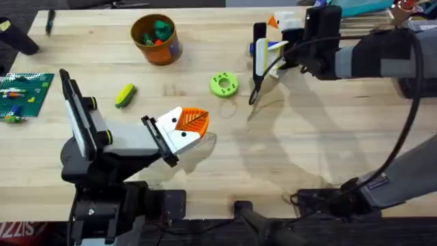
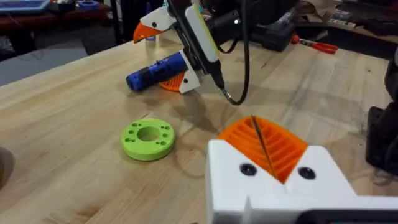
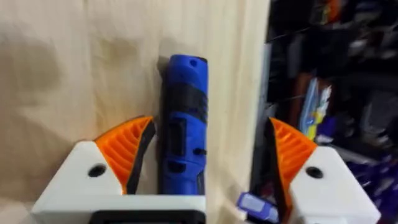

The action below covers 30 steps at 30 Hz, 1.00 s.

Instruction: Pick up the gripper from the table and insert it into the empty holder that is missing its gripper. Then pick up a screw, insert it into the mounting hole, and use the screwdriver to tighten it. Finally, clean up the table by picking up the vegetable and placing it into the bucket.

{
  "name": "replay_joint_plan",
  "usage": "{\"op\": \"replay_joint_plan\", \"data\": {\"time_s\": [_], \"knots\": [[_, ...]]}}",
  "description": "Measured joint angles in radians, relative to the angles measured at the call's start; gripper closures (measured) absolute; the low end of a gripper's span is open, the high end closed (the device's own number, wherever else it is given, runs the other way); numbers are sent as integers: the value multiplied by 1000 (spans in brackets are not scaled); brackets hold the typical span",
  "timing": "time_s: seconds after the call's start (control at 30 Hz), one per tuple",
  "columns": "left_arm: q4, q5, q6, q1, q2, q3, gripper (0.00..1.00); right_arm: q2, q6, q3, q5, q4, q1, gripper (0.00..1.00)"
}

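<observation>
The blue screwdriver (image 3: 182, 124) lies on the table at the far middle (image 2: 155, 71). My right gripper (image 3: 210, 124) stands open around it (image 1: 272, 46), one orange pad close beside its body. At the near middle my left gripper (image 1: 198, 121) rests shut with nothing in it (image 2: 255, 124). Both its white finger blocks (image 2: 323, 180) carry orange pads, and each face has a small dark hole (image 2: 247, 169). The yellow-green vegetable (image 1: 125, 96) lies left of centre. The orange-brown bucket (image 1: 156, 39) stands at the far left, holding green and red toys. The loose gripper, an empty holder and the screw are out of view.
A lime-green disc with holes (image 1: 223, 84) lies between the two grippers (image 2: 148, 139). A green brick plate (image 1: 24, 96) sits at the left edge. A black cable (image 1: 258, 68) hangs from the right wrist down to the table. Tools and clutter line the far right edge.
</observation>
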Motion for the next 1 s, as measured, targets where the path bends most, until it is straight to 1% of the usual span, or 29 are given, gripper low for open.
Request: {"op": "replay_joint_plan", "data": {"time_s": [0.13,0.23,0.5,0.67,0.7,0.73,0.83,0.87,1.0], "knots": [[0,0,0,0,0,0,984,-37,154,-1,3,-92,19,9],[0,0,0,0,0,0,984,-108,293,-2,5,-206,45,8],[0,0,0,0,0,0,984,-427,745,-2,69,-540,130,8],[0,0,0,0,0,0,983,-603,1052,-2,82,-705,142,8],[0,0,2,0,0,0,967,-633,1103,-2,85,-739,142,8],[0,0,4,0,0,0,831,-664,1155,-2,87,-779,142,7],[0,0,4,0,0,0,377,-746,1278,-2,90,-899,142,8],[0,0,2,0,0,0,30,-818,1374,-2,90,-1015,142,8],[7,-5,1,0,0,0,15,-922,1477,-2,90,-1148,142,8]]}}
